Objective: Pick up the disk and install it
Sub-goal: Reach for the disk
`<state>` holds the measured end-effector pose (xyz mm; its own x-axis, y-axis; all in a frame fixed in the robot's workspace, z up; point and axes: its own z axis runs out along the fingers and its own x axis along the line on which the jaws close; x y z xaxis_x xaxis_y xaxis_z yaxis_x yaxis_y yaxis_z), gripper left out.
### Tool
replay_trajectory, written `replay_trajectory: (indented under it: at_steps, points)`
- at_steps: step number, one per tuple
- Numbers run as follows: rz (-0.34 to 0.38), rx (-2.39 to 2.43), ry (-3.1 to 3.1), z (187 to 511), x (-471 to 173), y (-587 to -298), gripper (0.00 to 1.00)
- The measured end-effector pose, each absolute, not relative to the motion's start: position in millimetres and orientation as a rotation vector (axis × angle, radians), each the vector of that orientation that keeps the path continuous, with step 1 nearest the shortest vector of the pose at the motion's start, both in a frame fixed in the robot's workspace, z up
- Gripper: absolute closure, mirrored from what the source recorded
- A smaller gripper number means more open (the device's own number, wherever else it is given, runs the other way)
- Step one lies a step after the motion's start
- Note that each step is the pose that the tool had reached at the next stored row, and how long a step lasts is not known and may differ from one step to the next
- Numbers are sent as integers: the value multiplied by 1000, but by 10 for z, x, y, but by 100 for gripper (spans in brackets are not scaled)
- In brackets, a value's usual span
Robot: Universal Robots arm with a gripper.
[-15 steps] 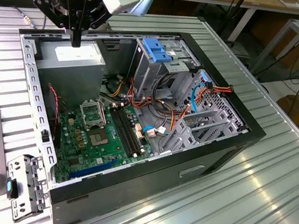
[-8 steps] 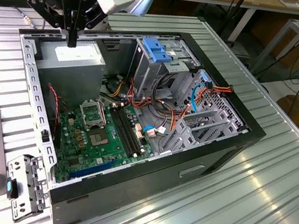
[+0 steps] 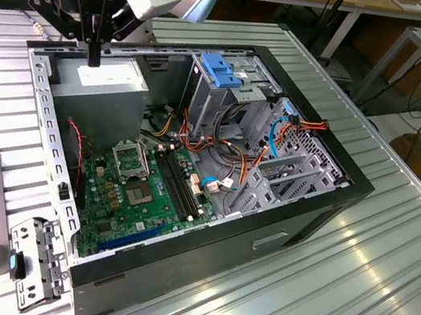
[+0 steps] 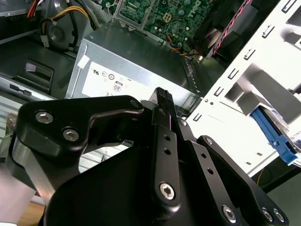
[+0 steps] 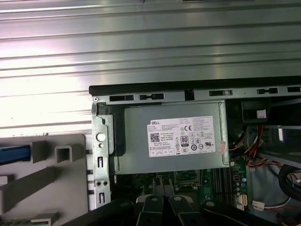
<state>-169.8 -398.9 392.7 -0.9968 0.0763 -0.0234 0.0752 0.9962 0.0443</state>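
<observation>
The black gripper [image 3: 94,61], closed and empty, hovers above the grey metal power supply box [image 3: 118,80]; descending here risks striking its casing.

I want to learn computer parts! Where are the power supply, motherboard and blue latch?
Power supply [image 3: 110,77]: exterior view, white sticker.
Motherboard [image 3: 135,193]: exterior view, its middle.
Blue latch [image 3: 222,70]: exterior view, its middle.
</observation>
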Motion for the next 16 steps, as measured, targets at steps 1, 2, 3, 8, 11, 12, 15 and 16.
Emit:
replay_trajectory:
  at_steps: [1, 2, 3, 8, 11, 12, 15, 16]
  points:
    - [68, 118, 3114, 3927, -1707, -3989, 89]
    - [68, 118, 3114, 3926, -1717, -3990, 89]
    - [68, 118, 3114, 3926, -1729, -3989, 89]
    - [68, 118, 3114, 3925, -1785, -3989, 89]
    - [68, 118, 3114, 3925, -1833, -3989, 89]
    - [68, 118, 3114, 3925, -1843, -3989, 89]
    - [68, 118, 3115, 3924, -1893, -3989, 89]
    - [68, 118, 3115, 3924, -1903, -3989, 89]
